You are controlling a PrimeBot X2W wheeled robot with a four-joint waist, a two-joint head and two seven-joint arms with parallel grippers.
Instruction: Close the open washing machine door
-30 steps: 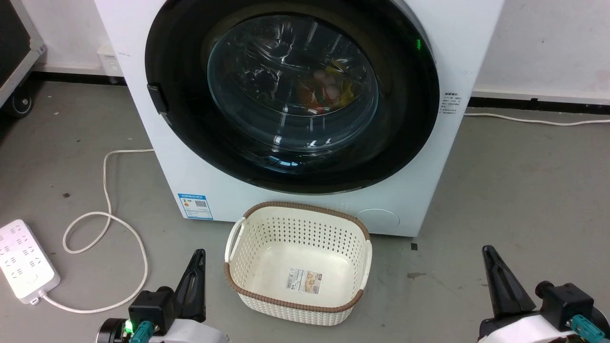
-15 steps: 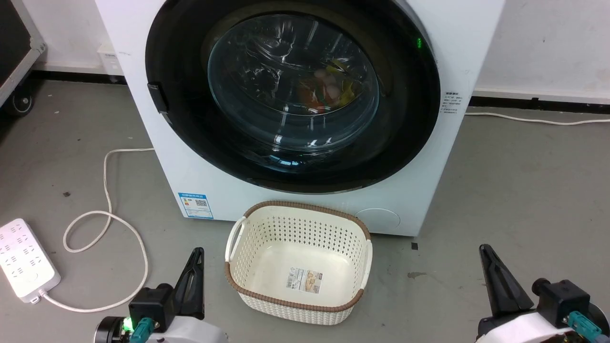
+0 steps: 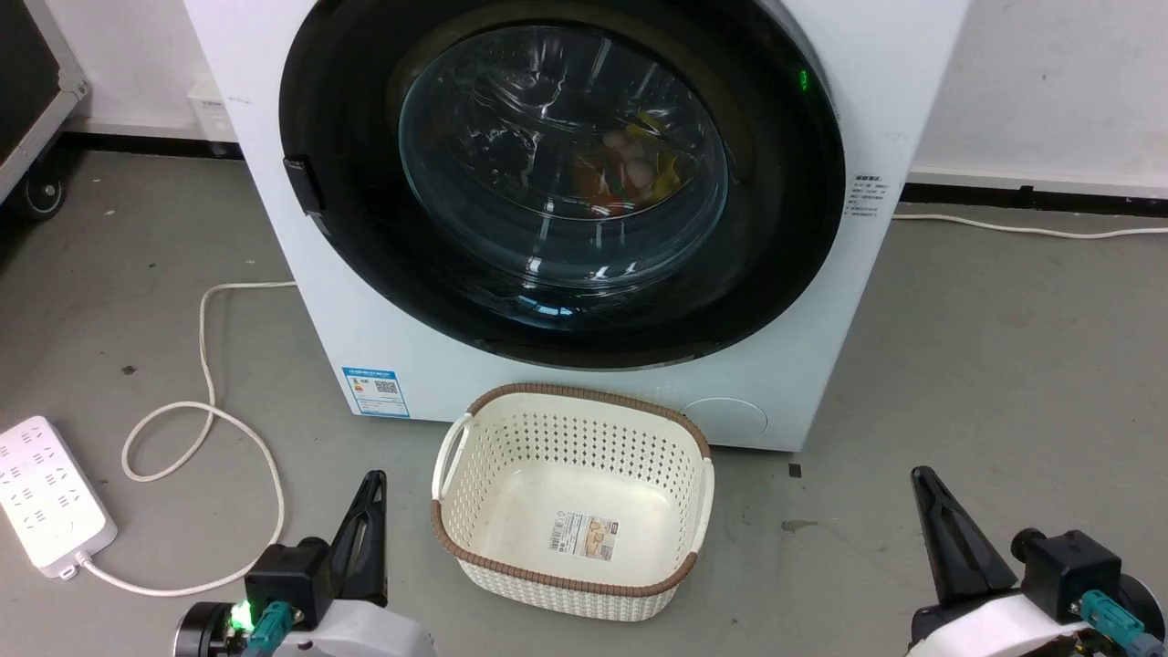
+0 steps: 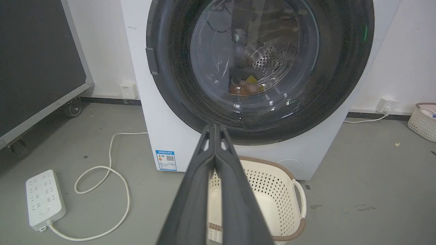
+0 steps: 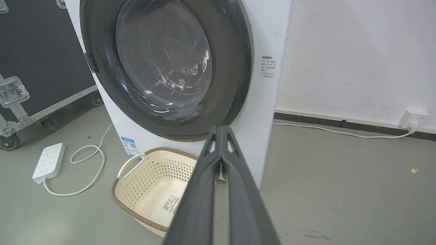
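Black-rimmed washing machine door (image 3: 561, 164) stands well beyond the fingers (image 3: 365, 534).

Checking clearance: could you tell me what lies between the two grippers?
In the head view, the cream basket sits between the left gripper and right gripper.

The grey floor (image 3: 1004, 365) bears the washing machine (image 3: 383, 342), a cream basket (image 3: 566, 598) and a white power strip (image 3: 50, 497).

My head cam looks fwd and down on the washing machine (image 3: 383, 347) front from above, fairly near. L wrist cam sits low, facing it square-on. R wrist cam is low, off to its right side, angled in. All share its front + basket (image 3: 566, 447).
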